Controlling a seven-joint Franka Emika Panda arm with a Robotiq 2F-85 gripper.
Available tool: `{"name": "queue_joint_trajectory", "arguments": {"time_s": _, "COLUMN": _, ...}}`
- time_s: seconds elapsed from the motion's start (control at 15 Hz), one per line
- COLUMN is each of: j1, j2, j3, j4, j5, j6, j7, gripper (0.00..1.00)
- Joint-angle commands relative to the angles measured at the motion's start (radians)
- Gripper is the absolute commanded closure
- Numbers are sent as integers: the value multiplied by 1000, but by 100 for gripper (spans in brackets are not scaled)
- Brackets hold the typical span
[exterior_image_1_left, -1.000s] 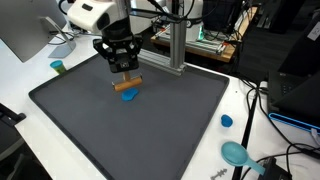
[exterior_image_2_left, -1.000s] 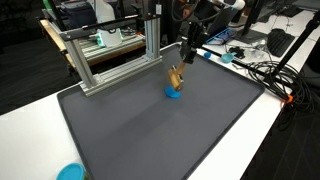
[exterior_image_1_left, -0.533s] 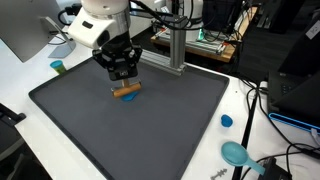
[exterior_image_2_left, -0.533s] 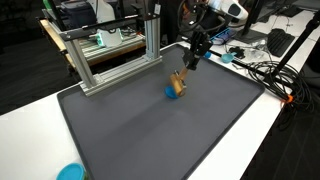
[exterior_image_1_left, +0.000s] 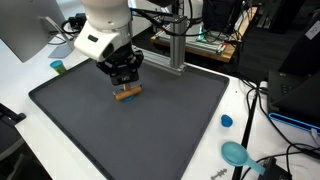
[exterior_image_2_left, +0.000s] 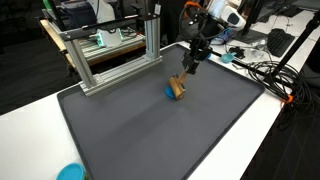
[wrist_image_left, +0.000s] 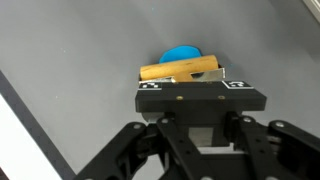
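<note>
Lowered since a second ago, gripper (exterior_image_1_left: 125, 84) pinches a small tan wooden roller with a metal frame by its handle; the rounded blue piece of modelling dough sits half hidden behind it, on a dark matte mat (exterior_image_1_left: 150, 130).

No word, brand, number or sign is legible in any view. The end effector (wrist_image_left: 187, 76) carries two small black-and-white square marks (wrist_image_left: 150, 87), at ten and two o'clock, too tiny to read.
</note>
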Motion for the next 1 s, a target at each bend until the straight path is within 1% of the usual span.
{"name": "queue_joint_trajectory", "arguments": {"time_s": 0.0, "j1": 6, "j2": -9, "j3": 1, "j4": -17, "j5": -30, "j6": 14, "j7": -3, "gripper": 78}}
{"name": "queue_joint_trajectory", "arguments": {"time_s": 0.2, "j1": 7, "j2": -27, "j3": -6, "j4": -71, "j5": -31, "j6": 55, "j7": 39, "gripper": 78}}
{"name": "queue_joint_trajectory", "arguments": {"time_s": 0.27, "j1": 0, "j2": 5, "j3": 5, "j4": -19, "j5": -6, "j6": 23, "j7": 12, "gripper": 53}}
{"name": "queue_joint_trajectory", "arguments": {"time_s": 0.47, "j1": 0, "j2": 2, "j3": 5, "j4": -24, "j5": -9, "j6": 26, "j7": 19, "gripper": 53}}
{"name": "queue_joint_trajectory", "arguments": {"time_s": 0.53, "j1": 0, "j2": 2, "j3": 5, "j4": -24, "j5": -9, "j6": 26, "j7": 19, "gripper": 78}}
{"name": "queue_joint_trajectory", "arguments": {"time_s": 0.73, "j1": -16, "j2": 32, "j3": 13, "j4": -14, "j5": 16, "j6": 24, "j7": -6, "gripper": 78}}
{"name": "queue_joint_trajectory", "arguments": {"time_s": 0.93, "j1": -42, "j2": 59, "j3": 23, "j4": 0, "j5": 48, "j6": 6, "j7": -66, "gripper": 78}}
